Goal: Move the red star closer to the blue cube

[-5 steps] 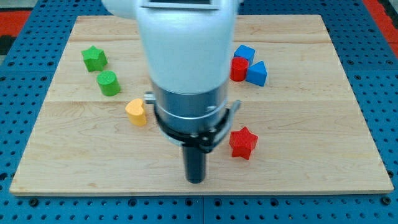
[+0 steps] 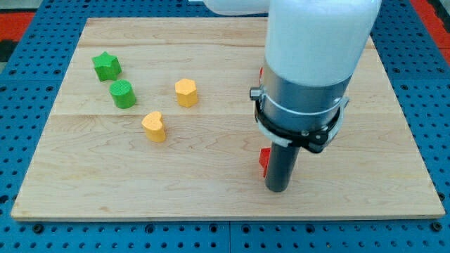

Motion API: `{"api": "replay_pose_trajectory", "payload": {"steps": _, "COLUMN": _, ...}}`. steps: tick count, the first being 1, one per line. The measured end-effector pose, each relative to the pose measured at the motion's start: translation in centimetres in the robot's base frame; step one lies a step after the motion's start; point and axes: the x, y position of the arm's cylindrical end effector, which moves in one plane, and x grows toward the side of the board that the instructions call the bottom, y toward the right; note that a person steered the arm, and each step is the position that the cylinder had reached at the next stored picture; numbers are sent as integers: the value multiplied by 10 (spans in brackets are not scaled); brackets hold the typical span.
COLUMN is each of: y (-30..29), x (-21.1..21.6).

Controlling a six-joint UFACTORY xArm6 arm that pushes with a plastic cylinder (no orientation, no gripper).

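My tip (image 2: 277, 188) rests on the tabletop (image 2: 211, 190) near the view's bottom, right of centre, and the tool is a bare rod with nothing to spread or pinch, so it can only push. The red star (image 2: 264, 161) is almost wholly hidden behind the rod; only a red sliver shows at the rod's left edge, so I judge the tip to be touching it or just beside it, on its near right side. The blue cube is not visible: the arm's body covers the area towards the view's top right, where only a thin red edge (image 2: 261, 73) of another block shows. To do this step well, I would get the tip squarely under the star on the near side and push towards the view's top, slowly, keeping the contact centred so the star does not spin off sideways. Further back lie the yellow heart (image 2: 154, 126), the yellow hexagon (image 2: 185, 92), the green cylinder (image 2: 123, 94) and the green star (image 2: 106, 65), all well apart from the work. Against the earlier frame, the arm has travelled from the centre to the right, uncovering the yellow hexagon and hiding the blue blocks and most of the red star.
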Motion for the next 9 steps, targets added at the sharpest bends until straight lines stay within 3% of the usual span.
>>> {"api": "replay_pose_trajectory", "payload": {"steps": 3, "y": 39, "x": -74}}
{"api": "replay_pose_trajectory", "payload": {"steps": 7, "y": 5, "x": -51}}
{"api": "replay_pose_trajectory", "payload": {"steps": 9, "y": -21, "x": -66}}
